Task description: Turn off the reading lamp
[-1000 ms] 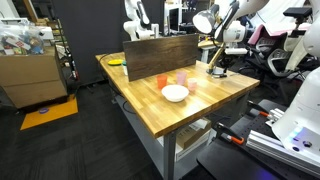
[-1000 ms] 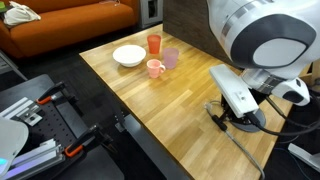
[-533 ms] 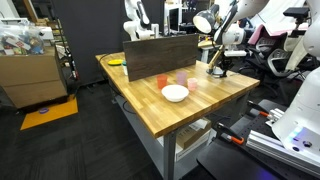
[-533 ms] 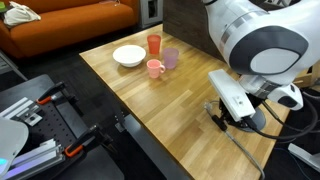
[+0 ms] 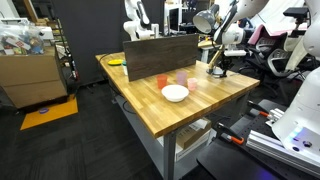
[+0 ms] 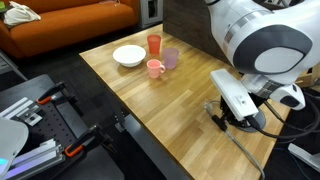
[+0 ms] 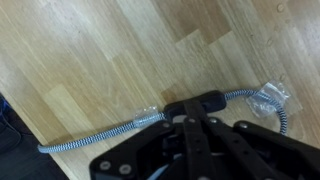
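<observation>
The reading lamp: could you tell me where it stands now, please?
In an exterior view, the reading lamp stands on the table, at its far right-hand corner, beyond the white bowl.

Even indoor light, soft shadows, exterior views sharp, wrist view blurred and grainy

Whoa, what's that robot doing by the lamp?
A white robot arm leans over one corner of the wooden table, next to the reading lamp. In the wrist view, its gripper hangs right over a small black switch on the lamp's striped cord. The jaws are shut. The white bowl and the cups sit apart from the arm.
</observation>
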Tool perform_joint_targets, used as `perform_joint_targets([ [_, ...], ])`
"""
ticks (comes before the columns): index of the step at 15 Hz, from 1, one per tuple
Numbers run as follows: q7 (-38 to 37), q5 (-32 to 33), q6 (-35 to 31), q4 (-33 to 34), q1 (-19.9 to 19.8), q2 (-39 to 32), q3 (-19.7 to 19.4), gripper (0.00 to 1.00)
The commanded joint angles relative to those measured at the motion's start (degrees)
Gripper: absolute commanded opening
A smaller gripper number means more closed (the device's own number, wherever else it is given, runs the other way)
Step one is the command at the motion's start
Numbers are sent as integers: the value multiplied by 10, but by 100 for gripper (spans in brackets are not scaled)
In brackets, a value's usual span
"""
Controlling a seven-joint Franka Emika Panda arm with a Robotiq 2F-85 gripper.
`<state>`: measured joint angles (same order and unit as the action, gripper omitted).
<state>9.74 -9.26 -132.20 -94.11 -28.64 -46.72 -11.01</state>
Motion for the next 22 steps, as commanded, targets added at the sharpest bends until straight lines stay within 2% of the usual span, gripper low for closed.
perform_joint_targets([
  [1, 6, 7, -14, -36, 0, 37, -6, 0],
  [4, 6, 2, -41, -96, 1, 93, -14, 0],
  [12, 44, -17, -156, -336, -3, 346, -39, 0],
  [17, 158, 11, -163, -458, 2, 502, -97, 0],
  [18, 177, 35, -162, -480, 2, 523, -113, 0],
  [19, 194, 49, -150, -496, 2, 539, -127, 26],
  [20, 201, 68, -147, -512, 2, 552, -139, 28],
  [21, 174, 48, -141, -486, 15, 528, -138, 8],
  [22, 180, 60, -142, -503, 15, 539, -146, 15],
])
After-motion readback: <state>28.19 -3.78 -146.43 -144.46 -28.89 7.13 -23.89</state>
